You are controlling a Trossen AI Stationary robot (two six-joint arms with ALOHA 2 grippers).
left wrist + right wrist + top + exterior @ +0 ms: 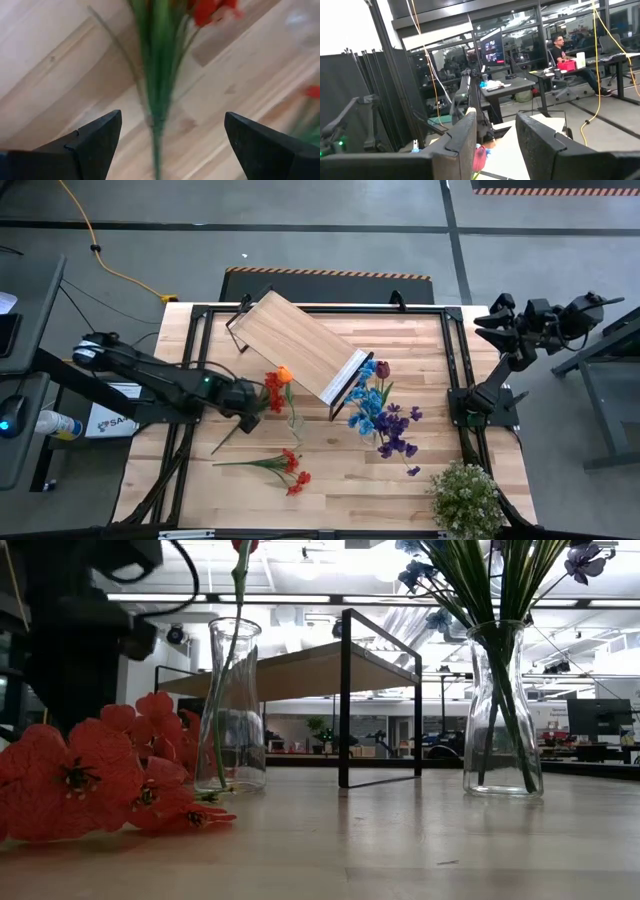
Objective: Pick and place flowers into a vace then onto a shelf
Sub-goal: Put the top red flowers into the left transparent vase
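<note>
My left gripper (256, 402) (170, 122) is open low over the table. Its fingers stand on either side of the green stems (159, 75) of a red flower bunch (271, 390) without touching them; the long stem (233, 432) lies on the tabletop. A second red bunch (288, 467) (90, 775) lies nearer the near edge. One glass vase (293, 418) (232, 710) stands upright with a single orange flower (284, 375). Another vase (503, 710) holds blue and purple flowers (380, 415). The wooden shelf (298, 343) stands at the far middle. My right gripper (496, 137) is partly closed, raised off the table's right side.
A bushy pale plant (465, 497) sits at the near right corner. The shelf's black frame end (345, 700) stands between the two vases. A black frame (455, 360) runs along the table's edges. Bare wood lies at the near middle (360, 480).
</note>
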